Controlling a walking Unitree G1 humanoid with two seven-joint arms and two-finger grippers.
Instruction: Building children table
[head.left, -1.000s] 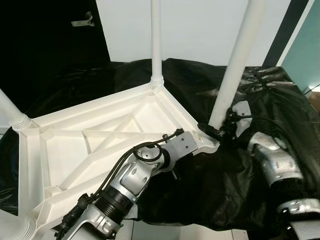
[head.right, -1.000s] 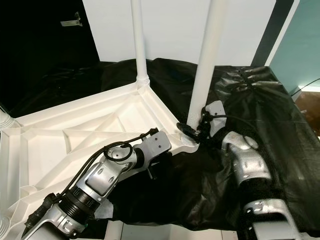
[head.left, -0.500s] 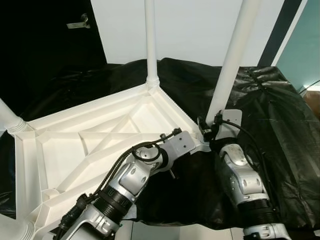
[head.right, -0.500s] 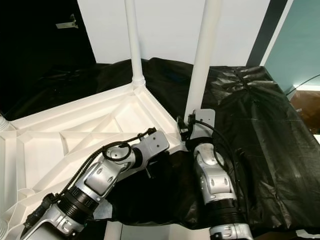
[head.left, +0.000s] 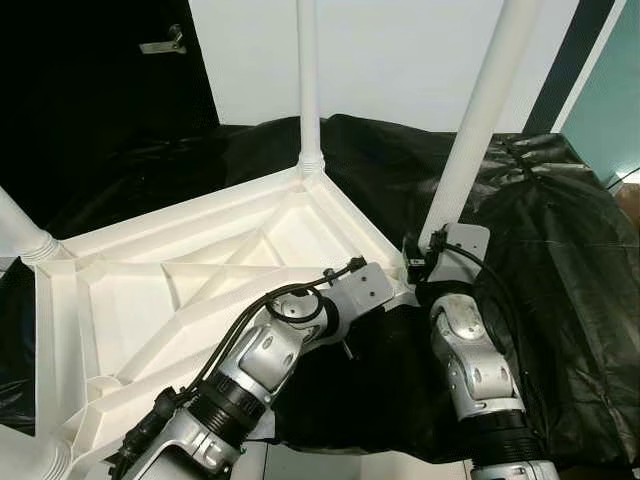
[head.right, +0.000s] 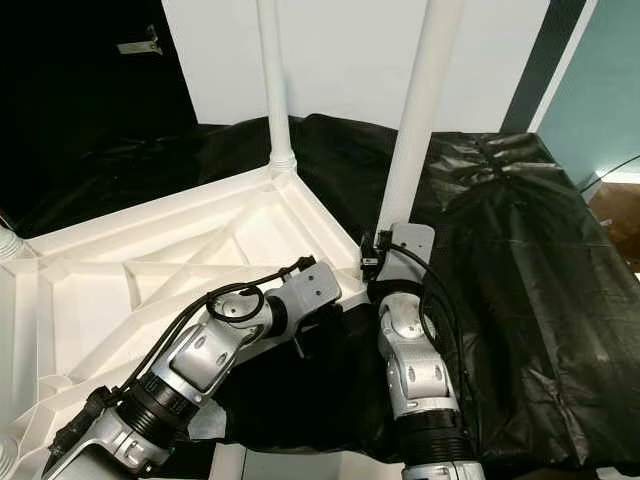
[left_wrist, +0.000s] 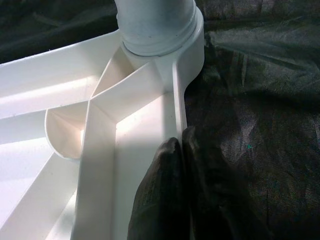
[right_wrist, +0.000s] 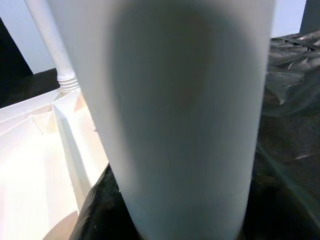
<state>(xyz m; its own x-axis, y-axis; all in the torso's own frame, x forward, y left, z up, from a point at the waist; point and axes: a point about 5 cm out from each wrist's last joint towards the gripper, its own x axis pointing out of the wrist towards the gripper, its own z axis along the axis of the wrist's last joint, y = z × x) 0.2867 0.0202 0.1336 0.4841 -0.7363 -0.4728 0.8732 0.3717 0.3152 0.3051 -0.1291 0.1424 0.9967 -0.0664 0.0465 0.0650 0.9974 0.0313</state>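
Right gripper now wraps nearest leg; left gripper pinches tabletop rim. I twist squarely, steadying.

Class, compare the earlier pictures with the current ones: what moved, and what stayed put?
The right arm swung in from the right, forearm now nearly upright, its right gripper staying at the near white plastic table leg. The left gripper still pinches the upturned white tabletop's rim.

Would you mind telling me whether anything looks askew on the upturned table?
The near leg stands upright in its corner socket, and the far leg stands straight. The right gripper is at its base.
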